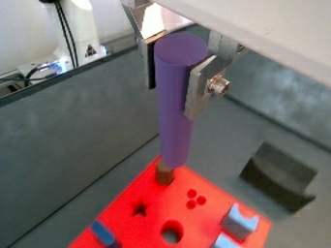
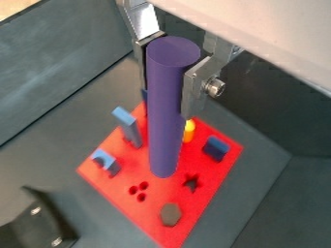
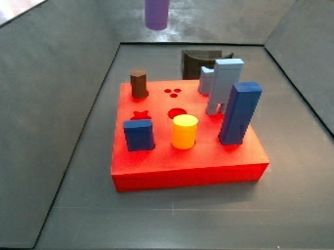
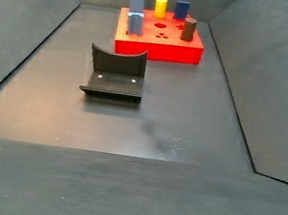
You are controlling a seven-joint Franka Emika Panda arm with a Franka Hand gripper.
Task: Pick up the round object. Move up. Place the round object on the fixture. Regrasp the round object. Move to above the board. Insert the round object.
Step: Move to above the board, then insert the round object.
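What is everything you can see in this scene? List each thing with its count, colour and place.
board: one, red, on the dark floor, with a star hole, a round hole and three small holes in its top
tall block: one, blue, standing in the board
short block: one, blue, in the board near the star hole
pale blocks: two, blue-grey, one tall and one short, standing in the board
yellow cylinder: one, short, in the board
brown six-sided block: one, in the board
fixture: one, dark, on the floor apart from the board
purple peg: one, upright in the air above the board
gripper: one, silver jaws shut on the purple peg, high above the board
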